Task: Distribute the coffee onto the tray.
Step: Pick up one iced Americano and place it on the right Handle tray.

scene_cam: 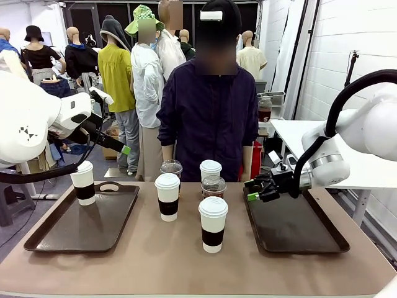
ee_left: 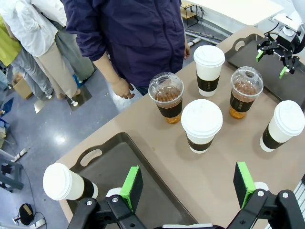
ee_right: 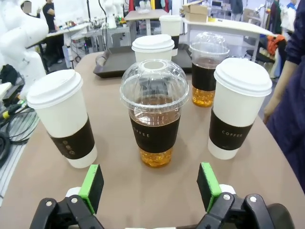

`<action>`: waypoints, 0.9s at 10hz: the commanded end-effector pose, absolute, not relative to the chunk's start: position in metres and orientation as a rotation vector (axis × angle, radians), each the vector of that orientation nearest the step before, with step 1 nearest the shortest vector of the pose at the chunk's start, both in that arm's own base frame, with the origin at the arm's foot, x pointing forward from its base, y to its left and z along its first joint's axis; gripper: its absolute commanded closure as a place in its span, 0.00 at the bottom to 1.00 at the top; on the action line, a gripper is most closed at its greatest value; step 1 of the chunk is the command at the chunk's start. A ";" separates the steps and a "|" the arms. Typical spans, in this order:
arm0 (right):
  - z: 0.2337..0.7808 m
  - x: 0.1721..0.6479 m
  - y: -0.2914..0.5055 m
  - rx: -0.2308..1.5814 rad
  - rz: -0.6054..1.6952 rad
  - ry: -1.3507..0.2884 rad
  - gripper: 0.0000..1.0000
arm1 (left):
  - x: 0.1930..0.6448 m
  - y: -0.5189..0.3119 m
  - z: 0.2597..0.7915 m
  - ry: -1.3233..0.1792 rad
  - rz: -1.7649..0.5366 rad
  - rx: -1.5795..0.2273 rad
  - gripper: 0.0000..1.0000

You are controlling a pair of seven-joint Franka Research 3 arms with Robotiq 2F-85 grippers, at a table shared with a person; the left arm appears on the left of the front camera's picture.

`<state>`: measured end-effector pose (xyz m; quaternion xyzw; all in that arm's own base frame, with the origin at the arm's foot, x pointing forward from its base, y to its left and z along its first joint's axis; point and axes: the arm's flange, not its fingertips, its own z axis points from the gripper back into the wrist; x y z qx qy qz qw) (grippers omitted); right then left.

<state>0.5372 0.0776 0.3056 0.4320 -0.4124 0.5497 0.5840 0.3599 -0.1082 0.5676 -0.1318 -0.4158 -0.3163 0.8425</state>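
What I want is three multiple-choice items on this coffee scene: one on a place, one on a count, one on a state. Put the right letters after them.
1. The paper cup apart from the rest stands:
A) on the left tray
B) on the right tray
C) in the person's hand

2. Clear dome-lidded cups number:
A) one
B) two
C) four

3. The right pincer is:
A) shut on a cup
B) open and empty
C) shut on a tray handle

Answers: 1 A, its base sits at that tray's far corner; 2 B, two such lids show in the front view; 3 B, its green pads stand apart with nothing between them.
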 end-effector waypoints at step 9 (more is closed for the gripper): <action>0.251 0.552 0.134 1.087 1.214 -1.044 0.00 | 0.361 -0.107 0.567 -0.878 -0.667 -0.281 0.00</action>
